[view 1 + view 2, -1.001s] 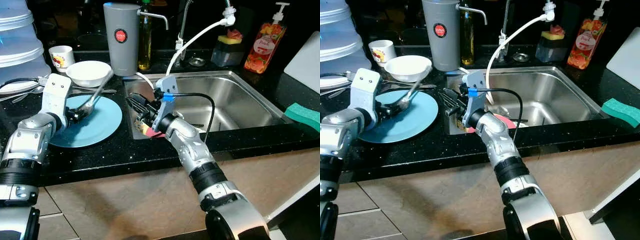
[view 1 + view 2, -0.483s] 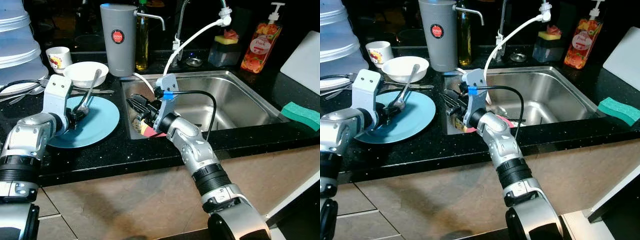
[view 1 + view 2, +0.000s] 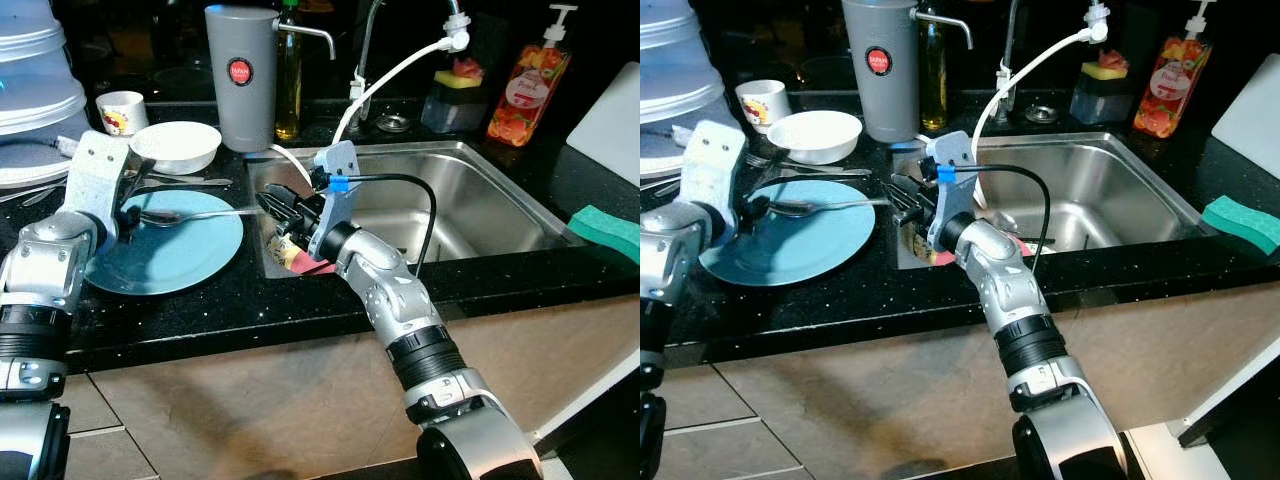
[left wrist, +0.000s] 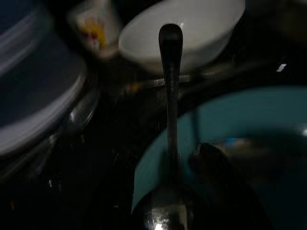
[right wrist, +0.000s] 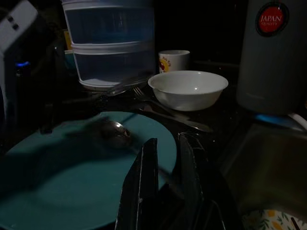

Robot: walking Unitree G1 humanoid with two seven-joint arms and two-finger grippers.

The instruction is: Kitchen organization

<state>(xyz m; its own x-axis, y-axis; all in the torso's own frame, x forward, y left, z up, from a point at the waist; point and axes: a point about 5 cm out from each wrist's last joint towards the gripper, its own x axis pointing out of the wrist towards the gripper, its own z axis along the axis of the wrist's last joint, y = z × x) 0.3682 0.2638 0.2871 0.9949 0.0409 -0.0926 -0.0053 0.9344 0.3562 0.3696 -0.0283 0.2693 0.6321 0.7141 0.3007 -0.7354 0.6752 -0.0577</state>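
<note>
We count one blue plate (image 3: 175, 260) on the black counter (image 3: 250, 300), left of the sink (image 3: 450, 200), and two spoons: one lying level above it, bowl end to the left, handle pointing right toward the sink, the other at the left gripper, handle pointing toward the white bowl

Left gripper (image 3: 128, 213) sits at the plate's left edge by the level spoon's bowl end; we cannot tell whether its fingers are clamped on a spoon or apart

Right gripper (image 3: 902, 196) is at the near-left corner of the sink, fingers pointing left toward the level spoon's handle tip; in its wrist view the two fingers (image 5: 144, 177) stand slightly apart with nothing between them

Beyond the plate: one white bowl (image 3: 177, 146), one small printed cup (image 3: 122, 110), one tall grey jug (image 3: 242, 75), one stack of clear tubs (image 3: 35, 80) at far left

Loose cutlery (image 3: 195, 181) lies between bowl and plate; we cannot count the pieces

Right of the sink: one green sponge (image 3: 605, 228). Behind the sink: one soap bottle (image 3: 528, 85), one tap (image 3: 375, 40) with a white hose (image 3: 400, 75)
</note>
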